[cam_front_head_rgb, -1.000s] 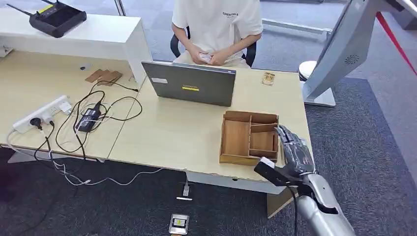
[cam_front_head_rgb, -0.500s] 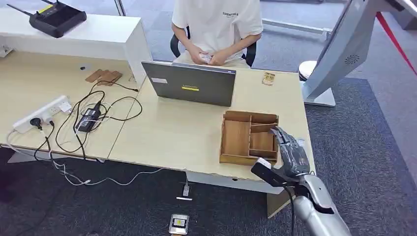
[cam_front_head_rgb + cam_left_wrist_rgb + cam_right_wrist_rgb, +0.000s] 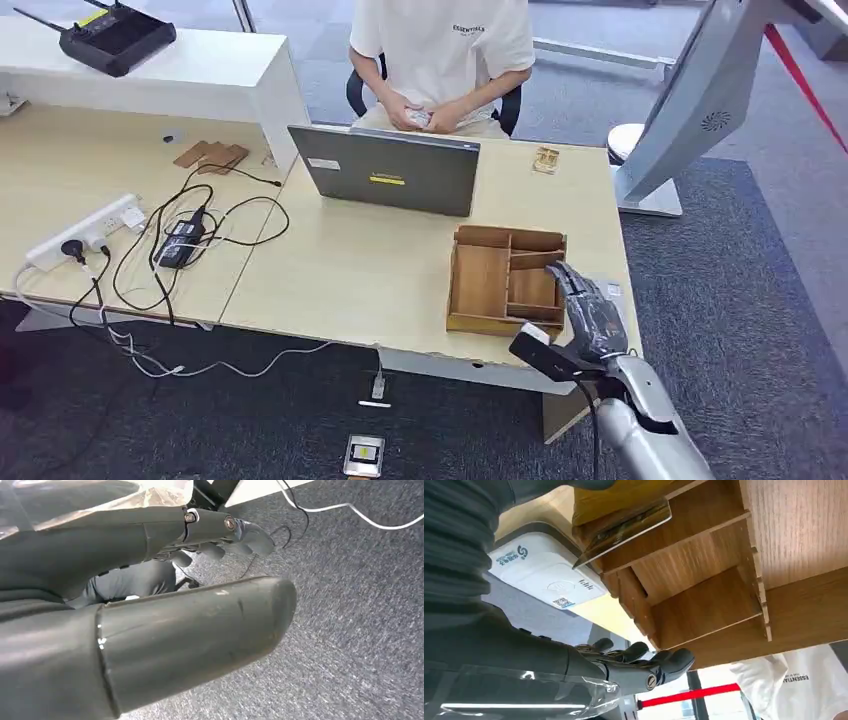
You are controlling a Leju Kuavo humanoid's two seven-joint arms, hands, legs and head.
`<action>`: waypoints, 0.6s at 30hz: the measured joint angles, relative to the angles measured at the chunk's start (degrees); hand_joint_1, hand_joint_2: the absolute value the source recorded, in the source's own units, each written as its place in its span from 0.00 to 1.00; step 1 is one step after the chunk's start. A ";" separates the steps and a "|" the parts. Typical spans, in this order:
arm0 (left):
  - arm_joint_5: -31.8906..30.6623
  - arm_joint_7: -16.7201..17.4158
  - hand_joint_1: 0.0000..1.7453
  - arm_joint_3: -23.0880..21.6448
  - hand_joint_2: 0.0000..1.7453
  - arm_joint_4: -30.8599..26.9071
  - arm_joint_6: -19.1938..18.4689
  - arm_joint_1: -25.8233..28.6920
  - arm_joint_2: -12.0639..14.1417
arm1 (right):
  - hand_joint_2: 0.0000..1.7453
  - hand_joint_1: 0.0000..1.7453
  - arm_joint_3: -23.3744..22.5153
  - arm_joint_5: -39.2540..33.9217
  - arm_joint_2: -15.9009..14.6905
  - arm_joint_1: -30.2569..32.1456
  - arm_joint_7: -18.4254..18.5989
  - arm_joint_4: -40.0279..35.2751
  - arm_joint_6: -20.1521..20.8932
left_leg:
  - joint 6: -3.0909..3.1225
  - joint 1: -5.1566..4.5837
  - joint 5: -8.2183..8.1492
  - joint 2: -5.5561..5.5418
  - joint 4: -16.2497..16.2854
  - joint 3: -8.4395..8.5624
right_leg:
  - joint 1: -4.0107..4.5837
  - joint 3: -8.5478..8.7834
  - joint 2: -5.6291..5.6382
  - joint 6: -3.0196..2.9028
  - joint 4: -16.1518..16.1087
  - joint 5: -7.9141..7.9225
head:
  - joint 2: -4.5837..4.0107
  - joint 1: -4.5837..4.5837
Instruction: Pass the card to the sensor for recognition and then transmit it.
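A yellowish card (image 3: 624,522) with a shiny edge leans out of a compartment of the wooden organiser box (image 3: 495,280), (image 3: 724,555). The white sensor pad (image 3: 544,575) lies on the table just right of the box, and part of it shows beside my hand (image 3: 610,289). My right hand (image 3: 592,315), (image 3: 639,662) hovers over the box's right side with its fingers spread and nothing between them. Its thumb lies close above the card; I cannot tell whether they touch. My left hand (image 3: 220,527) hangs over grey carpet, fingers stretched out and holding nothing.
A person (image 3: 440,50) sits behind the grey laptop (image 3: 390,170), holding something small in both hands. A small wooden item (image 3: 545,159) lies at the far right of the table. A power strip (image 3: 90,230) and tangled cables lie at the left. A grey machine base (image 3: 650,190) stands right of the table.
My right hand has moved slightly left and down, staying over the right side of the box. Nothing else moved.
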 joint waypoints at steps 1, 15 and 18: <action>-0.02 0.09 0.00 0.00 0.00 0.00 0.00 -0.03 -0.02 | 1.00 0.87 0.02 0.00 0.02 -0.02 -0.04 0.13 0.06 | 0.00 0.00 0.00 0.00 0.00 0.00 | 0.00 0.00 0.00 0.00 0.00 0.00 | 0.00 0.00; 0.24 0.31 0.00 0.00 0.00 0.00 0.07 0.04 -0.07 | 1.00 1.00 0.04 -0.98 0.33 -0.56 -0.66 1.88 0.52 | 0.00 0.00 0.00 0.00 0.00 0.00 | 0.00 0.00 0.00 0.00 0.00 0.00 | 0.00 0.00; 0.15 0.31 0.00 0.00 0.00 0.00 0.09 0.04 -0.07 | 1.00 1.00 0.04 -0.92 0.41 -0.73 -0.70 2.34 0.37 | 0.00 0.00 0.00 0.00 0.00 0.01 | 0.00 0.01 0.00 0.00 0.00 0.00 | 0.00 0.00</action>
